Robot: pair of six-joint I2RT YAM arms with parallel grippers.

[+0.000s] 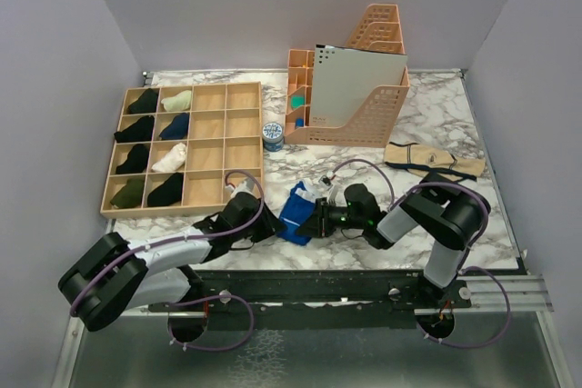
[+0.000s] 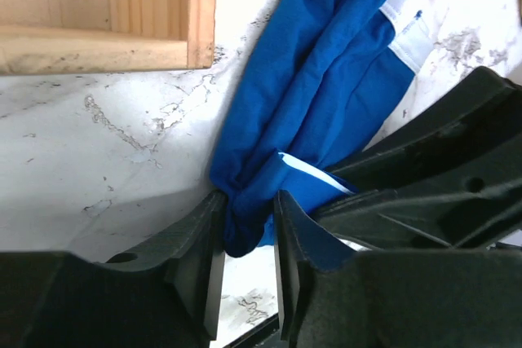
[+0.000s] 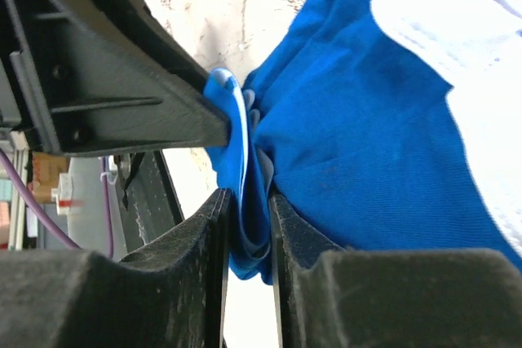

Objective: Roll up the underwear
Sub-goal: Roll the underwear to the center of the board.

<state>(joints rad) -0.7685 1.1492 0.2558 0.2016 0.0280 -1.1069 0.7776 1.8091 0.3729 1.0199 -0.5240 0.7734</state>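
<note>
The blue underwear with a white waistband lies bunched on the marble table, in front of the arms. My left gripper comes at it from the left. In the left wrist view the gripper has its jaws closed against the narrow gathered end of the underwear. My right gripper meets the cloth from the right. In the right wrist view the gripper pinches a thin fold of the underwear. The two grippers almost touch. Each wrist view shows the other arm's black finger.
A wooden divided tray with rolled dark and light items stands at the back left, its corner close to my left gripper. Peach file holders and a small blue-lidded jar stand behind. A beige garment lies at the right.
</note>
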